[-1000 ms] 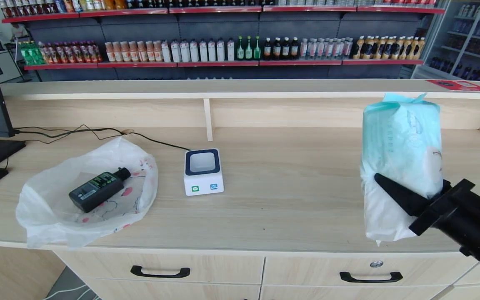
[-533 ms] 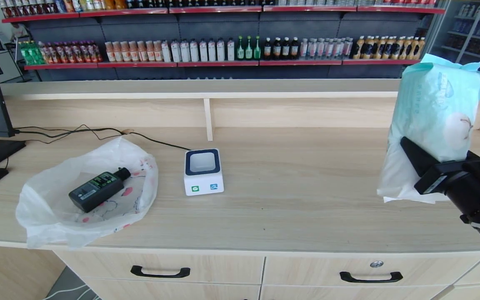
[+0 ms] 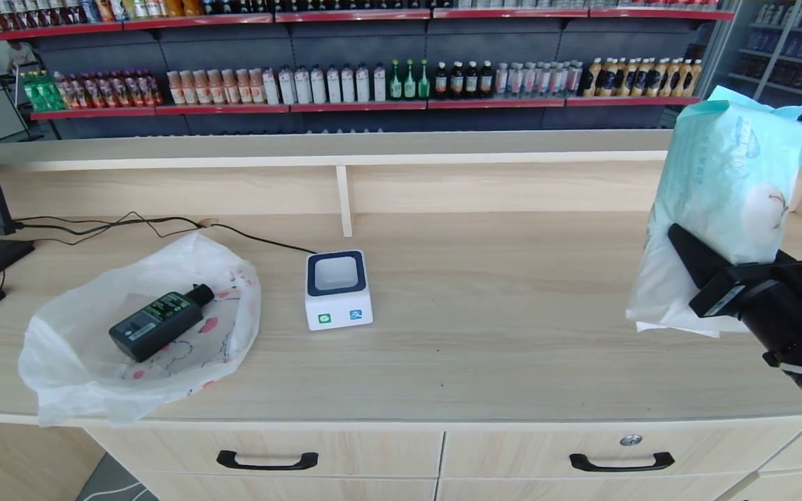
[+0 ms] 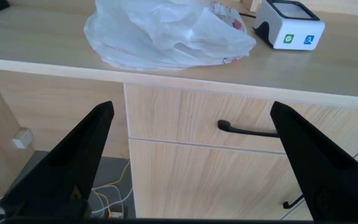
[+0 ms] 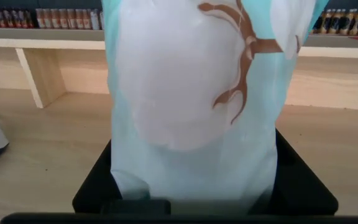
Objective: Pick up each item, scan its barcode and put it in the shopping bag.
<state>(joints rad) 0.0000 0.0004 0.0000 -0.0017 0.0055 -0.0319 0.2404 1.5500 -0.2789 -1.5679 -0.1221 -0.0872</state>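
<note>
Left pincer [image 4: 191,106]: fingers spread apart and holding nothing, level with the drawer fronts below the worktop [image 3: 512,334], so it gives the bag no support. Shopping bag [image 3: 81,369]: thin white plastic lying slack on the left of the worktop, its near edge drooping over the front lip, with a dark bottle [image 3: 157,321] lying on its side inside. The mouth is collapsed rather than held wide, so a bulky item lowered there may land on the rim, or drag the film and the bottle toward the edge. Barcode scanner [image 3: 337,289]: a small white box with its window facing up, just right of the bag, its cable running back along the worktop. It is light and loose, and a low pass could knock it. Soft teal pack [image 3: 728,174], seemingly tissues or cotton wipes: held in the air above the right end of the worktop, well apart from the scanner, upright with a slight lean. Right pincer [image 3: 711,261]: clamped on the lower part of the pack, one finger on each broad side, as the right wrist view shows. The wrapper is slick and the contents yield, so the tall free upper part may swing, or the pack may creep out during the long carry leftward. The barcode cannot be made out, so its face may be turned away from the scanner window and the scan may fail.
</note>
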